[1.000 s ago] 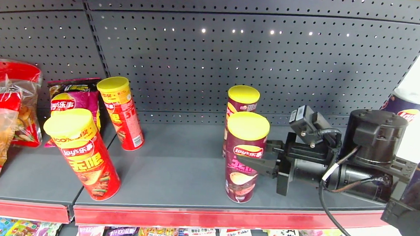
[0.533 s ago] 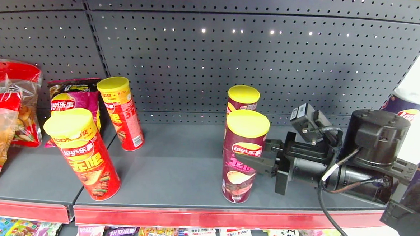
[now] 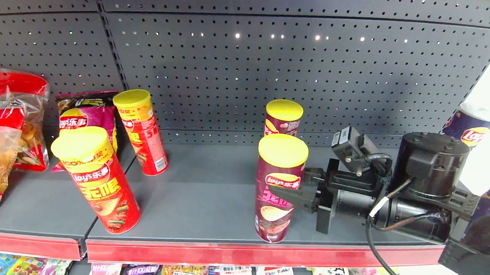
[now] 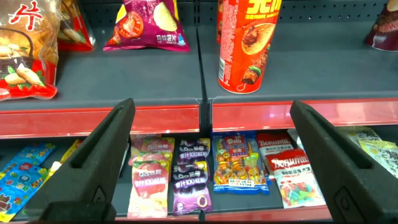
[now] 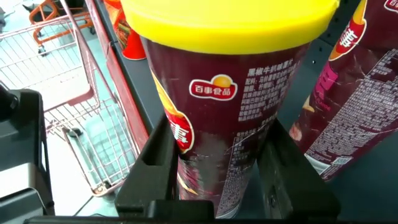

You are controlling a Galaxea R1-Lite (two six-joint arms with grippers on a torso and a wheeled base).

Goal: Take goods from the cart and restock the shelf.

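Observation:
A maroon chips can [image 3: 276, 189] with a yellow lid stands upright near the shelf's [image 3: 208, 194] front lip. My right gripper [image 3: 287, 186] comes in from the right and is shut on its middle. In the right wrist view both fingers [image 5: 155, 165] press the can's [image 5: 230, 93] sides. A second maroon can [image 3: 284, 116] stands just behind it against the back panel. My left gripper [image 4: 211, 162] hangs open with nothing in it, in front of the red shelf edge [image 4: 161, 118] and lower than the shelf.
Two red chips cans [image 3: 100, 180] [image 3: 142, 132] stand left of centre, with snack bags [image 3: 6, 133] at the far left. Bare shelf lies between the red and maroon cans. Packets [image 4: 236, 168] fill the tier below. A wire cart [image 5: 74, 93] stands behind the right arm.
My right gripper has shifted the maroon can slightly left and toward the shelf's front edge. The other cans have not moved.

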